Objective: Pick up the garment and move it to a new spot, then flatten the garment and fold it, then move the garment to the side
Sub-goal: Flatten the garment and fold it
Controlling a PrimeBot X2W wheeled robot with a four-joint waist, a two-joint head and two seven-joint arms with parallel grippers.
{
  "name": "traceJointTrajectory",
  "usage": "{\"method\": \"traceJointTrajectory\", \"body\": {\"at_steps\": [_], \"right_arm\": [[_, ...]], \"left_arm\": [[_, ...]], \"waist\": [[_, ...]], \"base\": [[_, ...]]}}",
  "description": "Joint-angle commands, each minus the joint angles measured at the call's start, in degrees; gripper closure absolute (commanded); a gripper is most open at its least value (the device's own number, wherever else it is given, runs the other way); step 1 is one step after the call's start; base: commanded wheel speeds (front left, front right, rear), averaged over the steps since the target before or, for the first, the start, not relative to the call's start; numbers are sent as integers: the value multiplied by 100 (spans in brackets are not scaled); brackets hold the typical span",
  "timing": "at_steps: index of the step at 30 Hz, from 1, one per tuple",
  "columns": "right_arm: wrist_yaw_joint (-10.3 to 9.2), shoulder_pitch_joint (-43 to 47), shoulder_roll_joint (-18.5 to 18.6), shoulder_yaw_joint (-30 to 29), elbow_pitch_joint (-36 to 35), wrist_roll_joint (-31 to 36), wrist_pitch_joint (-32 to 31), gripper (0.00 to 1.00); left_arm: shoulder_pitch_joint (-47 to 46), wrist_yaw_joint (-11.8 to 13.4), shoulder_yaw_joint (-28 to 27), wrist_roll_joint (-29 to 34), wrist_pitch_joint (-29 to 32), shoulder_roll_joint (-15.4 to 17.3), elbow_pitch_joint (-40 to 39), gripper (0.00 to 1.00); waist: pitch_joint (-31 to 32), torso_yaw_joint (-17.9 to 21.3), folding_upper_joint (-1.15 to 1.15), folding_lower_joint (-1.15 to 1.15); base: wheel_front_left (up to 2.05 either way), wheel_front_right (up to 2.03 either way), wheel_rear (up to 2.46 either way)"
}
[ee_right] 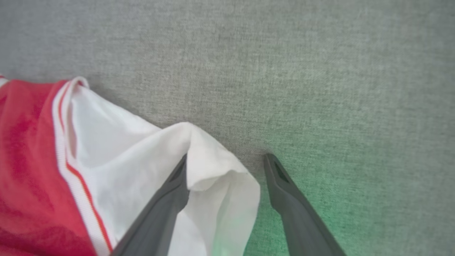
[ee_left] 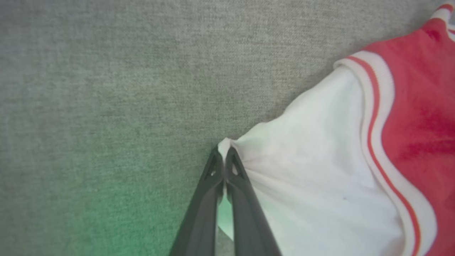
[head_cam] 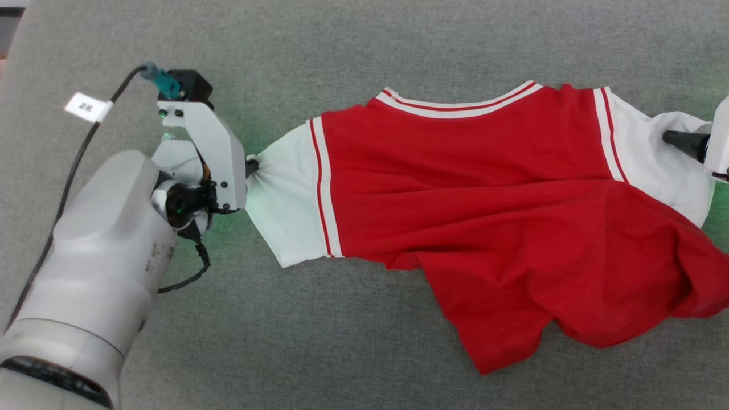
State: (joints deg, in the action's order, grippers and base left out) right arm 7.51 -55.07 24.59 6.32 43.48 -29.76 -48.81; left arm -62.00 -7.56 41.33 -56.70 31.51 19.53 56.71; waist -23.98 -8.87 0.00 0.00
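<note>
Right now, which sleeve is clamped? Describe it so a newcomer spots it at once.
On the grey fabric surface lies the garment, a red jersey stretched sideways with a white sleeve at each end. The clamped one is the sleeve at the robot's left, its cuff pinched to a point in the shut left tool. The other sleeve lies loose by the open right tool.

The left end effector (ee_left: 224, 153) is pinched closed, while the right end effector (ee_right: 226, 160) is spread apart.
</note>
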Motion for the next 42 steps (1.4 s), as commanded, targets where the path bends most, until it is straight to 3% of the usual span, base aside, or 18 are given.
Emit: {"method": "traceJointTrajectory", "body": {"at_steps": [1, 4, 11, 26, 37, 42], "right_arm": [[-3, 198, -155, 203, 243, -60, -164, 100], [1, 162, -136, 324, 445, -168, -298, 100], [-4, -360, -132, 12, 857, -270, 37, 100], [-4, -1004, -476, 281, 859, -310, 1403, 100], [-3, -1689, -690, 972, 745, -358, 2897, 100], [-3, -2066, -807, 1246, 979, -376, 3267, 100]], "left_arm": [[215, 16, 142, -32, 6, -168, 125, 100], [164, 16, 236, -113, -16, -155, 167, 100], [-17, 15, 365, -253, -55, -38, 319, 100], [-785, 14, 647, -232, -240, 183, 532, 100], [-1659, 14, 705, -38, -1215, 222, 727, 100], [-2129, 14, 655, 42, -1716, 171, 915, 100]], "waist": [[-10, -11, 0, 0], [0, 1, 0, 0], [249, 116, 0, 0], [1531, 484, 0, 0], [2324, 792, 0, 0], [2506, 896, 0, 0]], "base": [[0, 0, 0], [0, 0, 0], [0, 0, 0], [0, 0, 0], [0, 0, 0], [0, 0, 0]]}}
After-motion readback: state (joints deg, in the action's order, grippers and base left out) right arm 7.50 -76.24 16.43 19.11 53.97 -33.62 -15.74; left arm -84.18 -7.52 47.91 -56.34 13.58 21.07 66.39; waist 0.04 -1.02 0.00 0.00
